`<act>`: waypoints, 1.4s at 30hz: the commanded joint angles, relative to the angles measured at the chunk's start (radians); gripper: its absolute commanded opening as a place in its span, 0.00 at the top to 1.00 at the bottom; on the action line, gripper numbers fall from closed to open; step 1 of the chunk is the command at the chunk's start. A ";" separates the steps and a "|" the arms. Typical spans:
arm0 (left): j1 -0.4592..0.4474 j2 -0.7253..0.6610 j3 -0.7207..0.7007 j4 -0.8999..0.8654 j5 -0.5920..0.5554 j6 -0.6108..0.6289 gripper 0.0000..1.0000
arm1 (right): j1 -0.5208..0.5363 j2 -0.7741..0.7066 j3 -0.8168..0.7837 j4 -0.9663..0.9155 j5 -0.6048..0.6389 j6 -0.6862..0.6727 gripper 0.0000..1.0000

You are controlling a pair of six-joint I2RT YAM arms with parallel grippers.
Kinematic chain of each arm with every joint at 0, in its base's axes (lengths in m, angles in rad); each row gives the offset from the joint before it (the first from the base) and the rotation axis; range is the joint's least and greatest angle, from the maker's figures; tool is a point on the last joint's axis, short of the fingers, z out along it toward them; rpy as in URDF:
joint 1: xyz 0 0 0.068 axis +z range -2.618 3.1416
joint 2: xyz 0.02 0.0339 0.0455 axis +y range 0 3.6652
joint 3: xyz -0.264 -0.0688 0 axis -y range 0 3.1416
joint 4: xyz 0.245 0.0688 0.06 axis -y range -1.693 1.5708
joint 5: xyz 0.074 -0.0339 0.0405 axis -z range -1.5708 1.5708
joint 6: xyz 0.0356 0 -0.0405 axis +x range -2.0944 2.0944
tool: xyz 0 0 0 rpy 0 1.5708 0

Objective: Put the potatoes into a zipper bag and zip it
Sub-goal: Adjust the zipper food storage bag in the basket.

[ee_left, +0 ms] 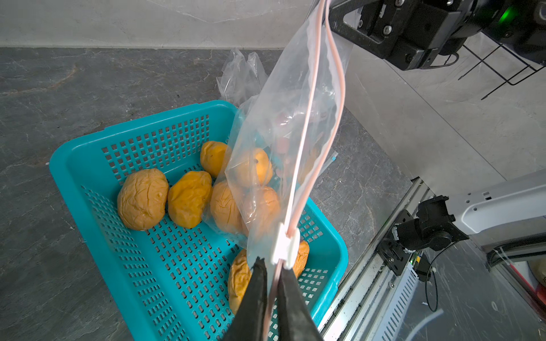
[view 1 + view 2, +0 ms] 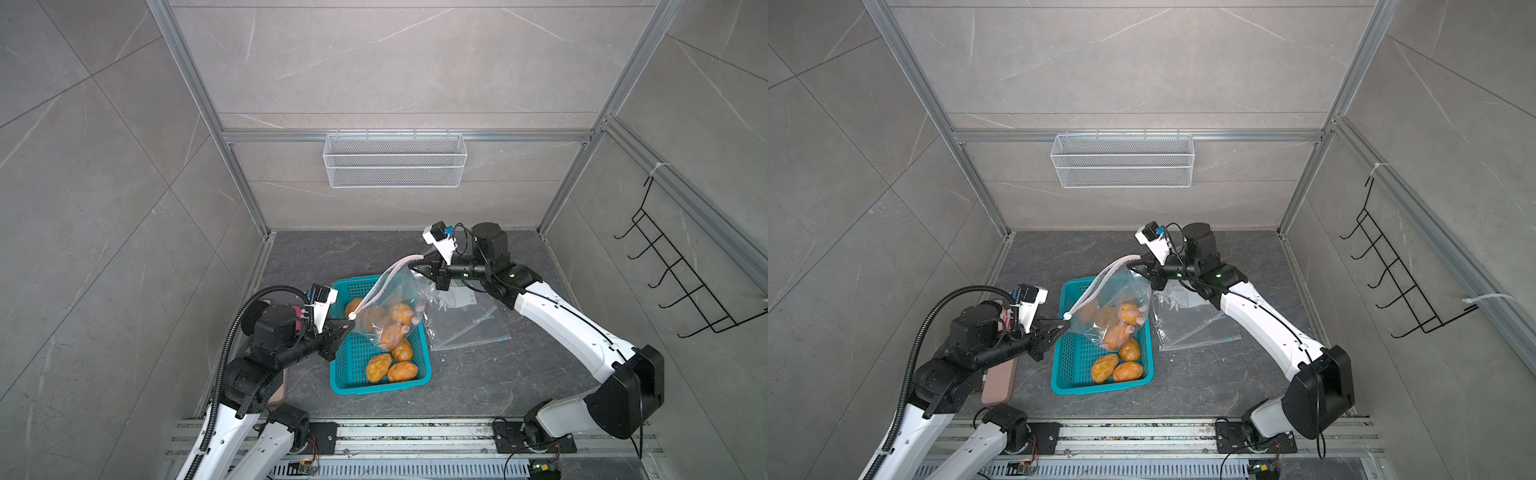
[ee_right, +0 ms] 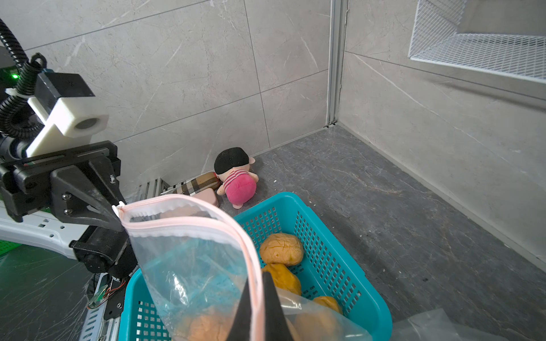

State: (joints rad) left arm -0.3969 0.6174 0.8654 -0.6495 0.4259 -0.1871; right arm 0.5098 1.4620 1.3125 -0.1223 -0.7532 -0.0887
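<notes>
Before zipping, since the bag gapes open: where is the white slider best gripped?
Pinch the white slider across its two flat sides, coming from the left gripper's end; it straddles the pink track, which stretches toward the right gripper.

A white mesh shelf (image 2: 395, 160) hangs on the wall beyond the teal basket (image 2: 378, 387); a plush doll (image 3: 236, 180) lies near that basket.

No text can be read with confidence: the only print is one short, faint line of small characters on the flat clear bag (image 2: 469, 328) lying right of centre in both top views, too small and blurred to make out; the wrist views show no lettering.
</notes>
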 commanded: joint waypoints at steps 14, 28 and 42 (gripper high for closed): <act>0.000 -0.002 0.001 0.020 -0.020 -0.019 0.97 | -0.009 -0.020 0.006 0.018 -0.007 0.024 1.00; 0.000 -0.012 -0.009 0.021 -0.014 -0.026 0.92 | -0.009 -0.023 0.003 0.019 -0.006 0.026 1.00; 0.000 -0.001 0.047 -0.020 -0.056 -0.013 1.00 | -0.011 -0.024 0.007 0.030 -0.009 0.049 1.00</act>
State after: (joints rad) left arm -0.3969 0.6090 0.8555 -0.6556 0.4030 -0.2054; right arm 0.5079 1.4620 1.3125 -0.1219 -0.7536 -0.0677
